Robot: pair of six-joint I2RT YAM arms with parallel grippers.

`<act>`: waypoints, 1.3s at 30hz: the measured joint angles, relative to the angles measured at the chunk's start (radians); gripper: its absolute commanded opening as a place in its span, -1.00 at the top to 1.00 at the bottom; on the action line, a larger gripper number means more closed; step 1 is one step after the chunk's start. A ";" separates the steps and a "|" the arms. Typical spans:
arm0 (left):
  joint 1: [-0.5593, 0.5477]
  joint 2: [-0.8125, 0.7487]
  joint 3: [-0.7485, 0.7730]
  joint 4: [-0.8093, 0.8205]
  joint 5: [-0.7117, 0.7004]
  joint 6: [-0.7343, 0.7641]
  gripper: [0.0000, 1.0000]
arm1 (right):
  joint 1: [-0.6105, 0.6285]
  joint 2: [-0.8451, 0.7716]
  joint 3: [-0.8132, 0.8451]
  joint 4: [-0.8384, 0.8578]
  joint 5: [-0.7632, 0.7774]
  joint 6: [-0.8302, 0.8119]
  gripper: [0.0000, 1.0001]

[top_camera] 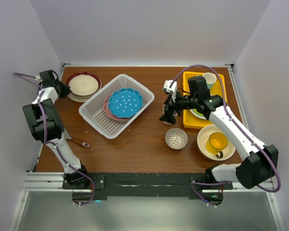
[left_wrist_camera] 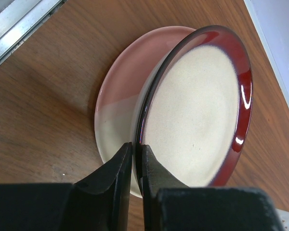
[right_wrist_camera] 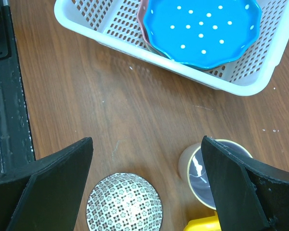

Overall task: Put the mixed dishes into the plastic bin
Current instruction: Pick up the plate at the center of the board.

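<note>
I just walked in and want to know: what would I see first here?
Probably the bright blue dotted plate lying in the white bin mid-table. Next, the left gripper at the far left corner, pinching the rim of a red-edged cream plate, tilted over a pink-and-cream plate.

Wooden table showing smooth brown grain; red-rimmed cream plate shining glossy at its rim, plastic bin looking white and matt, blue dotted plate gleaming smoothly
</note>
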 measured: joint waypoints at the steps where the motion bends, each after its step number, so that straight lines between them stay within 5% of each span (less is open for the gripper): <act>1: 0.000 -0.001 -0.001 0.000 0.003 0.000 1.00 | 0.000 0.000 0.000 0.000 0.000 0.000 -0.96; 33: 0.026 -0.018 -0.100 0.047 0.053 -0.008 1.00 | -0.007 0.000 -0.014 0.002 -0.001 0.000 -0.96; 39: 0.028 -0.018 -0.101 0.047 0.054 -0.007 0.87 | -0.008 0.000 -0.015 0.002 -0.001 -0.001 -0.97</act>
